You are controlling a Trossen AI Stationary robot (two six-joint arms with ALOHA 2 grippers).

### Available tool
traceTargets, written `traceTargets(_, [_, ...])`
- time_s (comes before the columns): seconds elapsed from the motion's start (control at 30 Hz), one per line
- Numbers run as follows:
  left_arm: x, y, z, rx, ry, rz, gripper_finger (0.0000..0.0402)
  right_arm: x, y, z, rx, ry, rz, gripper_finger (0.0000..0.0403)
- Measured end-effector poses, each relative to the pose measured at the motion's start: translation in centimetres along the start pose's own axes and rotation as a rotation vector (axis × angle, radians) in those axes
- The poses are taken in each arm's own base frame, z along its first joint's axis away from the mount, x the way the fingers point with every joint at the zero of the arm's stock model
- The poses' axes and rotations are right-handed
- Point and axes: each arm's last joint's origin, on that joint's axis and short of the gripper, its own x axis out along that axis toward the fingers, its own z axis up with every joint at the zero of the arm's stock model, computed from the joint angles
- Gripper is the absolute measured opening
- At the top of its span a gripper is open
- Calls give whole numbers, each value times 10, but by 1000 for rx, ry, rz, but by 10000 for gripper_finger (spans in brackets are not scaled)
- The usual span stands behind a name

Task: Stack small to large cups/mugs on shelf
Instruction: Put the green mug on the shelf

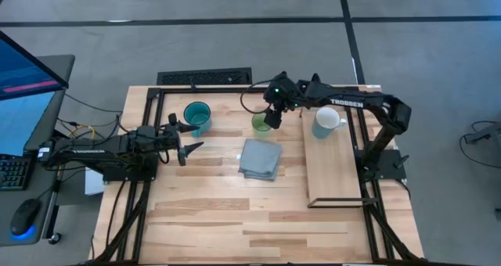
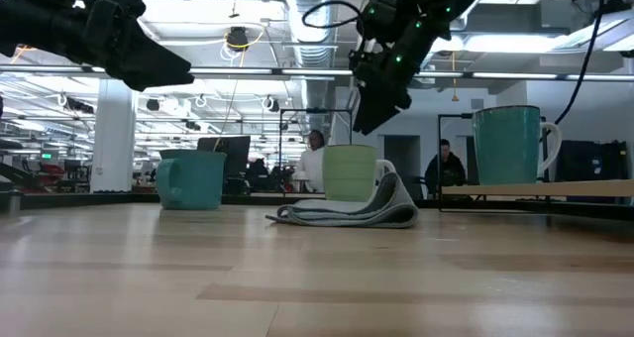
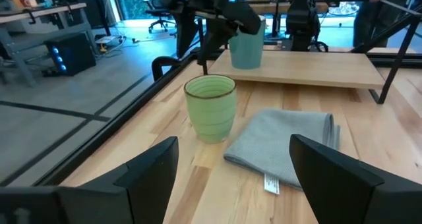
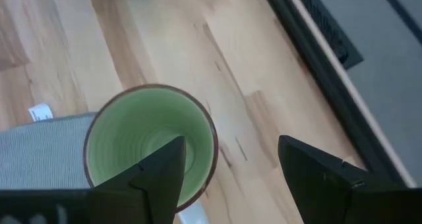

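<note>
A light green cup (image 1: 261,124) stands upright on the table just beyond the folded grey-blue cloth (image 1: 260,158). My right gripper (image 2: 369,125) hangs open a little above it. In the right wrist view one finger is over the cup's hollow (image 4: 142,135) and the other is outside the rim. A teal-blue mug (image 1: 197,117) stands on the table at the far left. A pale teal mug with a white handle (image 1: 325,122) stands on the far end of the light-wood shelf (image 1: 335,168). My left gripper (image 1: 188,149) is open and empty, near the teal-blue mug.
The cloth (image 2: 349,212) lies right against the green cup's near side. The shelf's black wire frame (image 1: 362,160) runs along its near edge. My right arm (image 1: 360,103) reaches over the shelf's far end and the mug there. The table's near half is bare wood (image 1: 235,219).
</note>
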Motion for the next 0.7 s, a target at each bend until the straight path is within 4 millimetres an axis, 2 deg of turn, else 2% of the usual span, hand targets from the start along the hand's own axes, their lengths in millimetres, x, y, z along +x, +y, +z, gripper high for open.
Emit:
traceTargets(0.17, [0, 0, -1, 3, 14, 0, 281, 9, 1, -4, 37, 45, 3, 265])
traceTargets(0.7, [0, 0, -4, -1, 37, 0, 281, 9, -2, -8, 154, 83, -10, 265])
